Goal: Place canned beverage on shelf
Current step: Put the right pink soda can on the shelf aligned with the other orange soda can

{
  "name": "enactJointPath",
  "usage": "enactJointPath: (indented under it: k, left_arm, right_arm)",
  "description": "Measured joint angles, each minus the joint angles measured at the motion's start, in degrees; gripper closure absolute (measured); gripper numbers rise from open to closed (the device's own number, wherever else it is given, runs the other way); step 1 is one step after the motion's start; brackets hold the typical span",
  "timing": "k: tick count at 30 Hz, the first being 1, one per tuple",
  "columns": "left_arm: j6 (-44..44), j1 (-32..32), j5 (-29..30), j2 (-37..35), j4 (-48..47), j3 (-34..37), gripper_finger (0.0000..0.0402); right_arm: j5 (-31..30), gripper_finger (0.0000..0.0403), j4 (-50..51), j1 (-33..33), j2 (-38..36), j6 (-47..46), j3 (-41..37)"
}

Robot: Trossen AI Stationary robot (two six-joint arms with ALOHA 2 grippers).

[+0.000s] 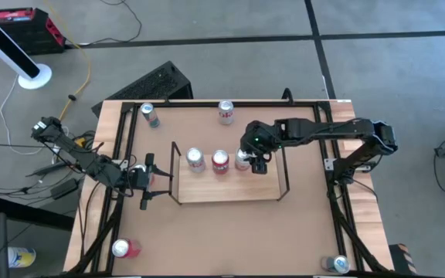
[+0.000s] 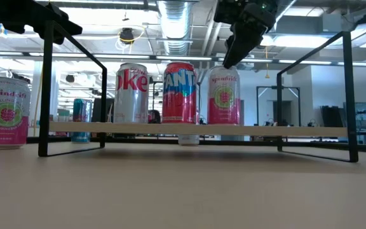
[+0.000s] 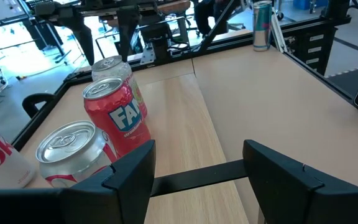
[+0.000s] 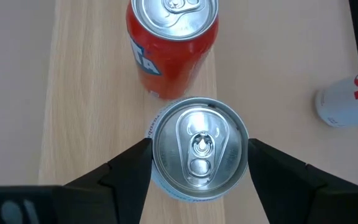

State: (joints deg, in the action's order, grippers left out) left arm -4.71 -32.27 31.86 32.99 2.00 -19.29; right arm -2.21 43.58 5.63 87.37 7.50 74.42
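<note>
The shelf (image 1: 230,189) is a light-wood board with black wire ends, standing mid-table. Three cans stand upright on it in a row: a white Coke can (image 1: 195,160), a red Fanta can (image 1: 220,161) and a pink Spindrift can (image 2: 223,95). My right gripper (image 4: 201,155) reaches in from the right above the pink can and is open around its top. My left gripper (image 3: 197,155) hovers open at the shelf's left end (image 1: 147,183), holding nothing, with the wire upright (image 3: 197,174) just past its fingers. My right gripper has the pink can's top rim (image 4: 156,149) between its two fingers (image 4: 126,177), one on the near side and one on the far side. The fingers slant down from the table's right and reach only the rim (image 2: 226,65). The can stands upright on the board.
Loose cans stand on the tabletop: two near the far edge (image 1: 149,114) (image 1: 225,112), a pink one at the near left corner (image 1: 122,247) and one at the near right corner (image 1: 336,264). The right part of the board (image 1: 273,181) is bare.
</note>
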Motion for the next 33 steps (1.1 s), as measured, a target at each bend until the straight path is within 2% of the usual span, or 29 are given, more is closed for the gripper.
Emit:
enactJointPath:
  k: [18,23,33]
  left_arm:
    - [-0.01,0.01,0.0,0.01,0.01,0.0,0.0174]
    - [-0.02,0.02,0.0,0.02,0.02,0.0,0.0174]
    - [0.0,0.01,0.0,0.02,0.02,0.0,0.0174]
  right_arm:
    - [0.49,0.0126,0.75,-0.41,-0.52,-3.15,0.0]
    - [0.19,0.0126,4.01,-1.22,-0.37,-4.3,2.36]
    - [-0.51,0.0126,2.96,-2.64,-0.42,-4.23,4.71]
